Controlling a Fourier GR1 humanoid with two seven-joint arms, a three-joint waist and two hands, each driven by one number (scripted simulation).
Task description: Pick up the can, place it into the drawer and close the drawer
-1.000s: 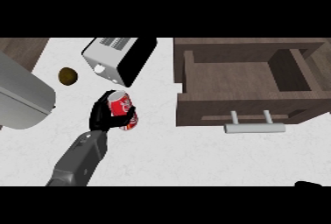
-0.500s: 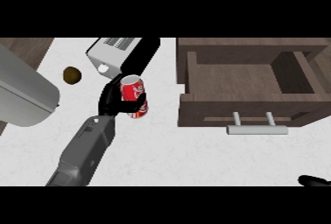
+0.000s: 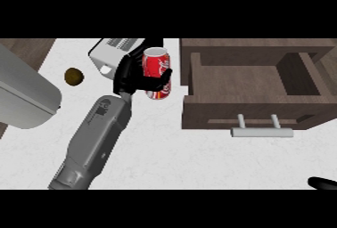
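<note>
Stretching across the white counter (image 3: 197,156), the robot's grey left forearm rises from the lower edge toward the middle of the view. At upper right, a dark wooden drawer (image 3: 253,107) stands pulled open, its hollow bare and a pale bar handle (image 3: 261,132) jutting from its front. At far left sits a large grey rounded appliance (image 3: 23,100), partly cut off by the view's edge. Behind the arm, near the top, lies a silver toaster (image 3: 108,52) with ribbed slots. The black left hand (image 3: 132,78) has its fingers curled round a red can (image 3: 157,71), grasping it upright and slightly tilted, just left of the drawer's side wall and in front of the toaster. White script runs down the can's side, recognisable as the Coca-Cola logo. A small brown round object (image 3: 74,76) rests on the counter between the appliance and the toaster. Only a black tip of the right hand (image 3: 322,182) shows at the lower right corner; whether its fingers are released or clenched cannot be told.
</note>
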